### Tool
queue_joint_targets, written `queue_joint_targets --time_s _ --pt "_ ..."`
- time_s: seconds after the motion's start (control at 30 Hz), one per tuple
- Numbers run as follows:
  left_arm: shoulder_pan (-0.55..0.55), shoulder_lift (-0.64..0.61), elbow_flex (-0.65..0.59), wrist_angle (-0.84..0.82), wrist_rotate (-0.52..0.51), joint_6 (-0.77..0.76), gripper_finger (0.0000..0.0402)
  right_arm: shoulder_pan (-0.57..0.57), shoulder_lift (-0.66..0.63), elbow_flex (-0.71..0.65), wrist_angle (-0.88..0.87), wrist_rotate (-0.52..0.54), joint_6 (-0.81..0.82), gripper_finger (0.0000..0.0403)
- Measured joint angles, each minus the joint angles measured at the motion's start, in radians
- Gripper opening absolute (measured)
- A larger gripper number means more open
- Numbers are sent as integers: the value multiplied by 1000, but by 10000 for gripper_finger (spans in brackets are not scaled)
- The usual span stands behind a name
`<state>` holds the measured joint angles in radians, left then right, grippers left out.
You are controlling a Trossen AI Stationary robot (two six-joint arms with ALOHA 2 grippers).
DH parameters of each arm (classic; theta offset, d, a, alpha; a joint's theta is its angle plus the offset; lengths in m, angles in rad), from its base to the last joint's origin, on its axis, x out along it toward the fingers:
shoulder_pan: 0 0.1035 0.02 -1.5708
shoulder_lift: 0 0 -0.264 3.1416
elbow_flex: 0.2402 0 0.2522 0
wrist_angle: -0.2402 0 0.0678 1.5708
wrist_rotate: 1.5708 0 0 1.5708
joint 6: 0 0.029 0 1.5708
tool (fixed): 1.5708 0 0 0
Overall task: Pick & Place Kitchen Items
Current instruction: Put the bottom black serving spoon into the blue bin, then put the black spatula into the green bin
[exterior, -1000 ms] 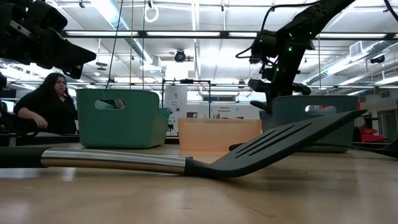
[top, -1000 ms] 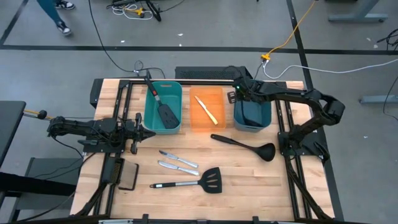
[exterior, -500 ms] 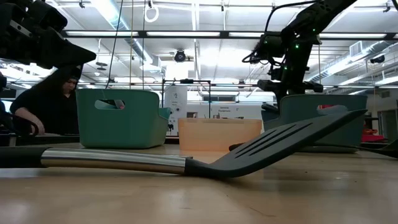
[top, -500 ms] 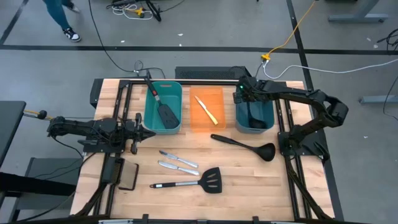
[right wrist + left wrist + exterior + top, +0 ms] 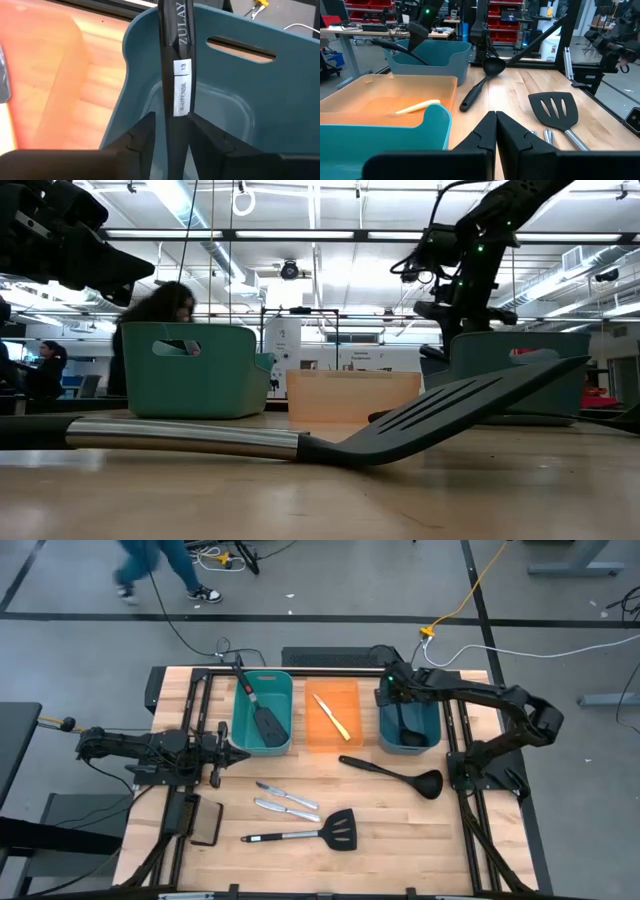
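From the table's near edge, a black slotted spatula [image 5: 318,831] lies flat. Just beyond it, toward eleven o'clock, two small silver knives [image 5: 286,801] lie side by side. Out at nine o'clock the left gripper [image 5: 232,753] waits high over the wood, its fingers [image 5: 487,131] clenched together on nothing. Toward two o'clock a long black ladle [image 5: 393,773] lies on the boards. Further back stand three bins in a row: a teal bin [image 5: 246,715] at eleven with the second spatula [image 5: 262,712] leaning in it, an orange bin [image 5: 352,718] at twelve holding the slim pale-yellow knife [image 5: 333,716], and a blue bin [image 5: 432,720] at one. The right gripper [image 5: 392,692] hovers over the blue bin's far rim, fingers [image 5: 134,141] parted either side of the second ladle's [image 5: 177,80] handle, which stands in the bin.
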<state>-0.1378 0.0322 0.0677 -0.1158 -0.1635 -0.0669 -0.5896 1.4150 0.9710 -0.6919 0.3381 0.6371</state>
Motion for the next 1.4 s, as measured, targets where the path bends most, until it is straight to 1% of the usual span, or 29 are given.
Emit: queue_joint_targets --time_s 0.2,0.4,0.5,0.57,0.63,0.77,0.87,0.9,0.97,1.1,1.17,1.27,1.33,1.4 --pt "0 0 0 0 0 1 13 0 -56 0 -31 -66 -17 145" --pt "0 0 0 1 0 0 12 5 -156 0 -29 -55 -40 154" --pt "0 0 0 0 0 0 12 52 -242 0 53 -35 -174 145" --pt "0 0 0 0 0 0 12 114 -315 -1 132 -45 -265 130" --pt "0 0 0 0 0 0 12 189 -403 -23 266 -62 -365 110" --pt "0 0 0 -7 0 0 13 326 -610 -147 591 -142 -547 59" --pt "0 0 0 -7 0 0 13 394 -768 -270 733 -246 -648 16" --pt "0 0 0 -7 0 0 12 410 -816 -308 752 -283 -671 9" --pt "0 0 0 -6 0 0 13 431 -910 -382 773 -297 -687 10" --pt "0 0 0 -6 0 -1 13 452 -1117 -510 773 -225 -663 9" --pt "0 0 0 -6 0 -6 13 454 -1211 -560 778 -228 -657 5" --pt "0 0 0 -6 0 -8 12 454 -1317 -628 745 -271 -621 7" --pt "0 0 0 -6 0 -8 12 454 -1369 -671 724 -270 -596 8" --pt "0 0 0 -7 0 -8 12 454 -1405 -715 744 -269 -573 7"
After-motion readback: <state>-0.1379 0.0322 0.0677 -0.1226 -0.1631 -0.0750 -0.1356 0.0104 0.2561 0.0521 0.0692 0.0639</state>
